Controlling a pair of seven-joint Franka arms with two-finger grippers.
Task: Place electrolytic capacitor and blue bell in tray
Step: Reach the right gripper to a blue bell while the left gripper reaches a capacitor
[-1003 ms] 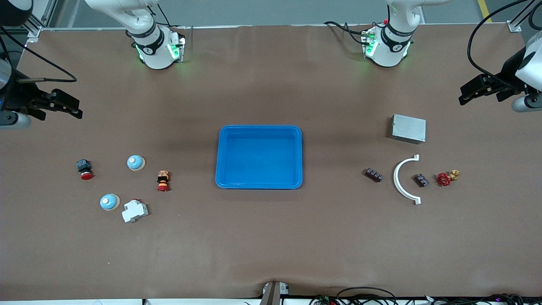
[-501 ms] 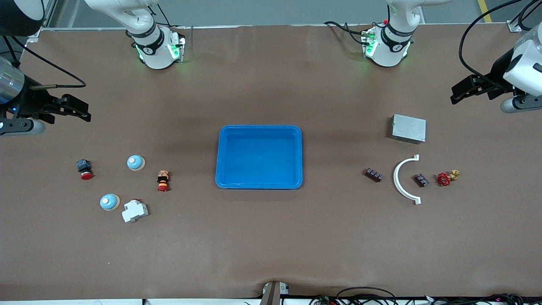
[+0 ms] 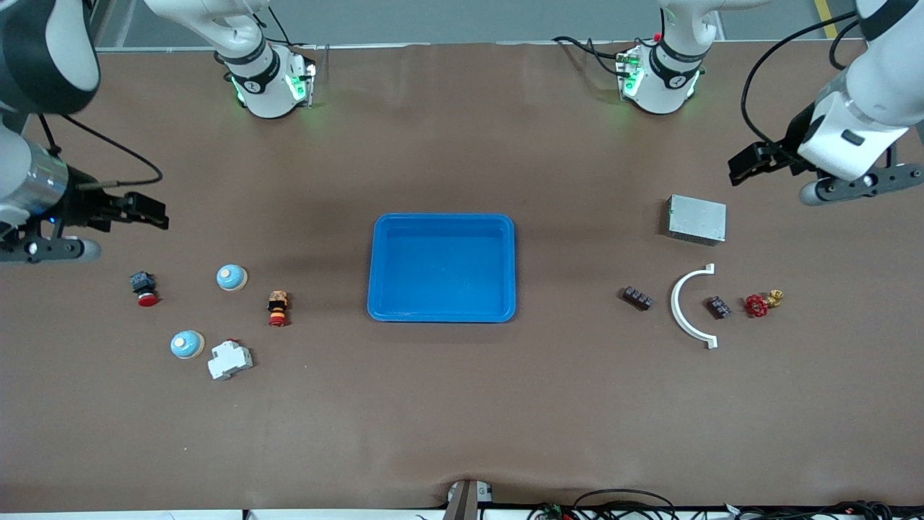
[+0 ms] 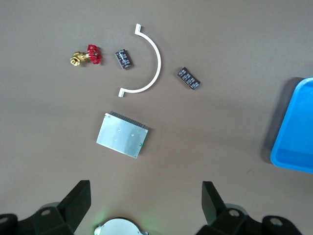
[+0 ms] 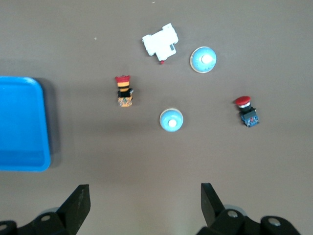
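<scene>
The right gripper (image 3: 160,219) hung over bare desk (image 3: 462,404) near two blue bells (image 3: 232,277), fingers spread wide, empty. The tray (image 3: 442,314) held nothing; two capacitors lay by the white curved piece. The left gripper (image 3: 735,172), likewise open and empty, hung near the metal box (image 3: 696,219). Nothing placed yet.

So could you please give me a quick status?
Both pincers open, left and right in the air. Tray empty. Two blue bells untouched.

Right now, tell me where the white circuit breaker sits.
The white circuit breaker lies toward the right arm's end of the table, beside the blue bell nearest the front camera, almost touching it.
</scene>
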